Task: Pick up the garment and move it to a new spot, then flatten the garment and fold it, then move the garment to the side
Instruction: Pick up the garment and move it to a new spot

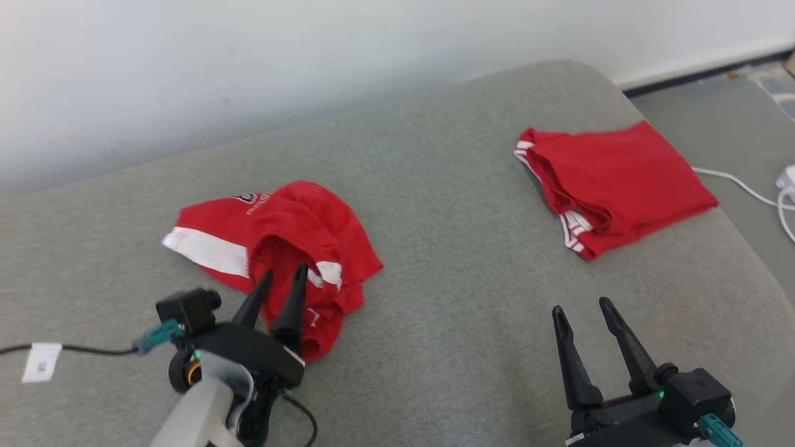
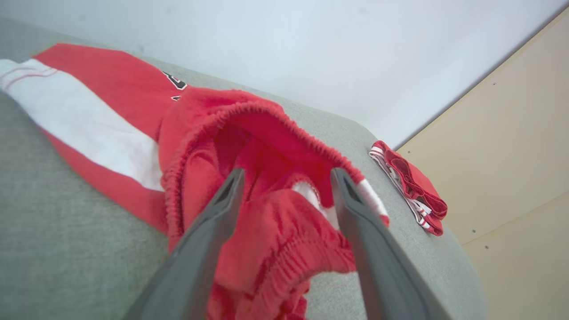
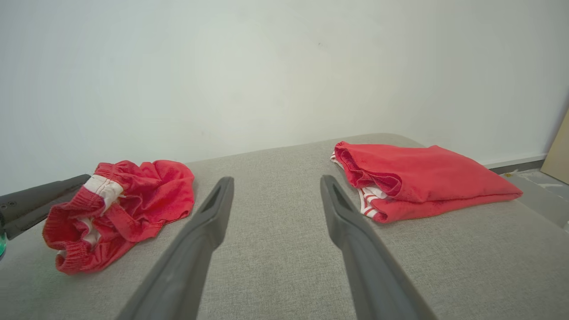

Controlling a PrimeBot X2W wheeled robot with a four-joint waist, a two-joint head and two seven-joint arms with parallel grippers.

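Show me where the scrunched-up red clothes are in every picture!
Head view: crumpled red garment left of centre, just past the left gripper.
Left wrist view: crumpled red garment in the middle, close up.
Right wrist view: crumpled red garment at the lower left.
Shared landmark: folded red garment, on the right in every view.

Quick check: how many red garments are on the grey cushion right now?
2. The crumpled garment lies left, at the left gripper tips; the folded garment sits far right. Anything under them is hidden.
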